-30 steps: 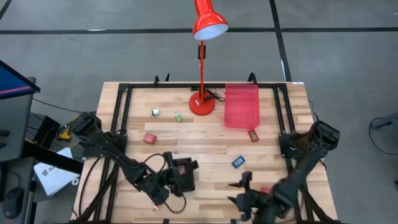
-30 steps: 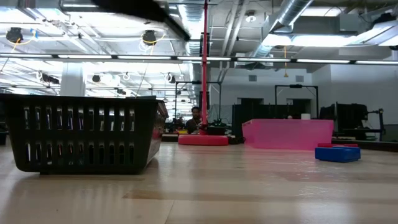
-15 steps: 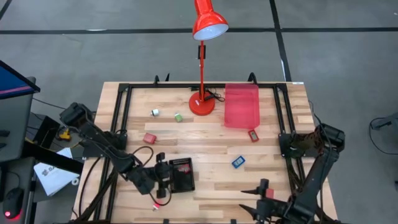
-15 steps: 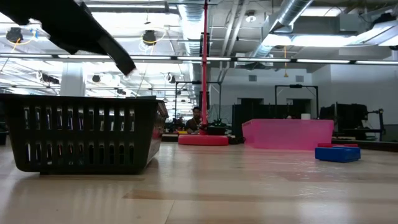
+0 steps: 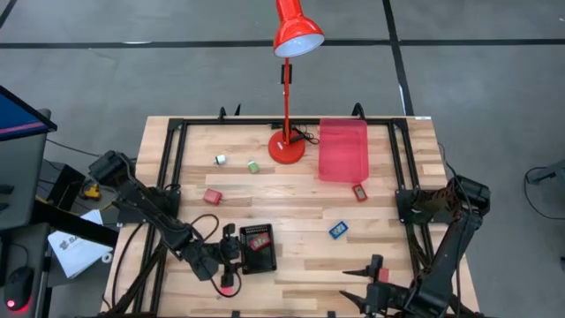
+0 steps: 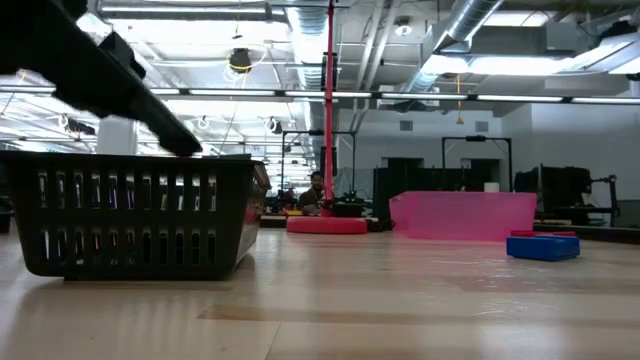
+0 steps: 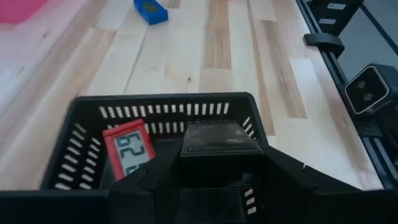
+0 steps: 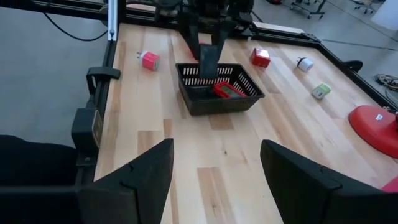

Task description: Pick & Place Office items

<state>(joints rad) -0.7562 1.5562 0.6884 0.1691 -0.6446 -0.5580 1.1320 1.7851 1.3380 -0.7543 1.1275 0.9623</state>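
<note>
Held item: a flat, dark, glossy rectangular block (image 7: 219,144), clamped between the fingers of the left gripper (image 7: 219,163), which stand partway closed on its two sides.
Where it is: hanging just above the black basket (image 7: 93,124), over the end nearest the gripper; in the right wrist view it shows as a dark slab (image 8: 208,61) upright over the basket rim.
Already inside: a red clock-like piece with a pale digit display (image 7: 129,154), lying tilted on the basket floor, beside and below the held block.
Basket make: black plastic with slotted walls and a grid floor, light-looking and free-standing on the table.
Risk one: releasing too near the wall could leave the block propped on the rim or tipping out; its smooth faces would slide.
Risk two: lowering further could nudge the basket along the smooth wood, since nothing pins it.
Loose items beyond the gripper: a blue block (image 5: 338,230), a red block (image 5: 212,196), a green piece (image 5: 252,166) and a white piece (image 5: 220,160), a pink one (image 8: 149,60).
Right gripper (image 8: 216,163): waiting at the near table edge, fingers spread wide, holding nothing.
Table: pale wooden planks (image 5: 300,208), matte.
</note>
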